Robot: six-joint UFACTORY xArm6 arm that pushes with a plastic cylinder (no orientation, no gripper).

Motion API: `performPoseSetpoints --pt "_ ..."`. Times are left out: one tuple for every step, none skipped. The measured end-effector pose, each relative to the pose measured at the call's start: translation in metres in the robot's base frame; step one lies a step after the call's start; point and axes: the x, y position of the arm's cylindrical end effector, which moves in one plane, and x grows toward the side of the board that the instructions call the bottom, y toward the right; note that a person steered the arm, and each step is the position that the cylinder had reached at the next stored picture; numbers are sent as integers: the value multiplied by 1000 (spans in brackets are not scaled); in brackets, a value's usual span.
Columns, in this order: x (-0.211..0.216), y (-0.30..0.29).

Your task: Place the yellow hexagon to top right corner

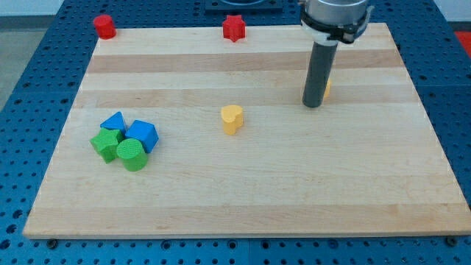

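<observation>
My tip (313,105) rests on the wooden board (243,184) in its upper right part. A yellow block (326,90), most likely the yellow hexagon, is almost wholly hidden behind the rod; only a sliver shows at the rod's right side, touching or nearly touching it. A second yellow block, heart-shaped (232,118), stands near the board's middle, well to the left of the tip.
A red cylinder-like block (104,26) sits at the top left corner and a red star-like block (233,27) at the top edge. At the left, two blue blocks (112,122) (142,135) and two green blocks (107,144) (132,154) cluster together.
</observation>
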Motion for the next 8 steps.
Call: performPoseSetpoints --pt "-26 0" --pt "-53 1" --pt "-71 10" --pt "-78 30" --pt "-78 41" --pt "-78 41" --pt "-73 41" --pt "-53 61"
